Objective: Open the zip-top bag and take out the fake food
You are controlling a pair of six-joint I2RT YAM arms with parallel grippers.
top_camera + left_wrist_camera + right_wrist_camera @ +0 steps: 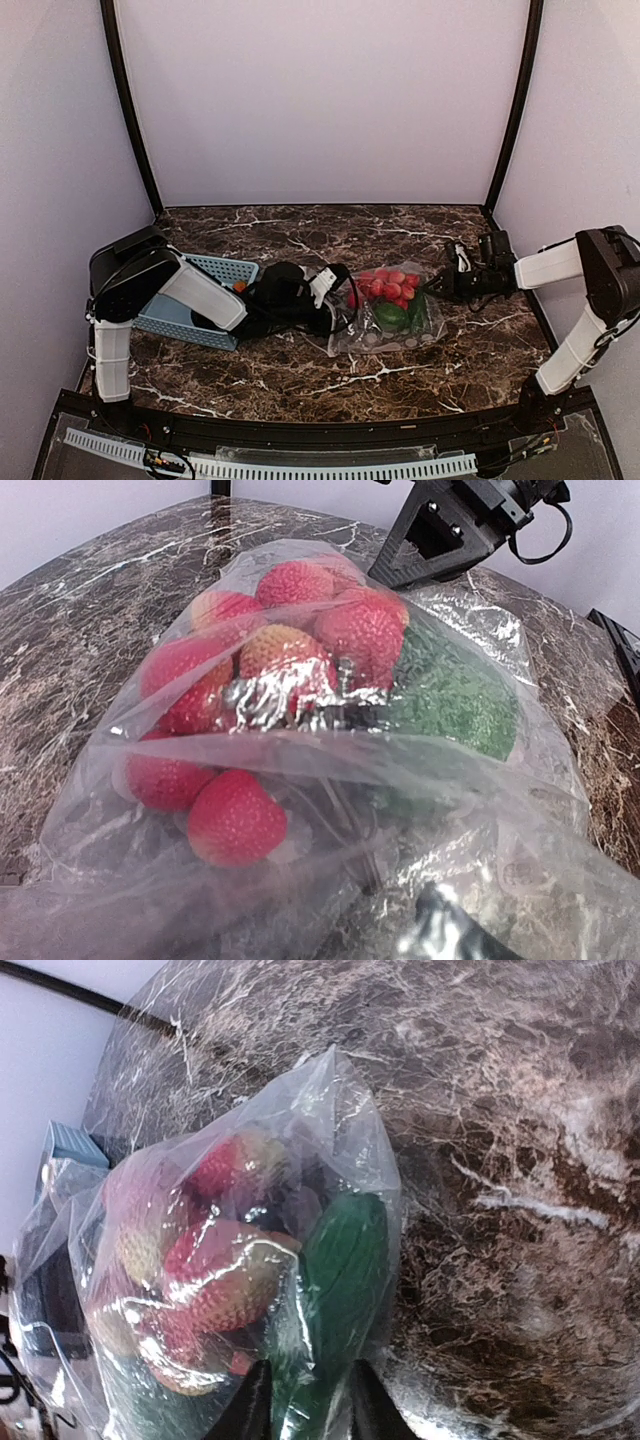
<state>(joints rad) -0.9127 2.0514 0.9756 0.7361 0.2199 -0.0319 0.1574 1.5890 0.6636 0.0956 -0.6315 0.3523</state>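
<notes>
The zip-top bag (395,325) lies flat near the middle of the dark marbled surface (300,230), between the two arms, and the fake food is inside it. A cluster of red pieces (390,285) fills the far half of the bag and a green vegetable (392,315) lies just nearer, touching the reds. In the left wrist view the clear crinkled plastic (480,810) is bunched over the red pieces (235,820), which have pale yellowish tips, with the green piece (450,695) to their right. Whether the bag's mouth is open or sealed cannot be told.

The right pincer (440,285) comes in from the right and meets the bag's right edge. In its own camera its two dark fingertips stand partly apart (310,1405), with a fold of plastic (330,1110) and the end of the green vegetable (345,1260) in the gap between them. Whether they press on the plastic or only straddle it cannot be told. A red piece (220,1270) sits just beyond, inside the bag.

The left pincer (338,295) is at the bag's left edge. Plastic drapes across the bottom of its camera view and hides its fingers, so though it is partly open, whether it holds the bag cannot be told.

Behind the left arm a light-blue perforated basket (225,270) rests on the surface, left of the bag
</notes>
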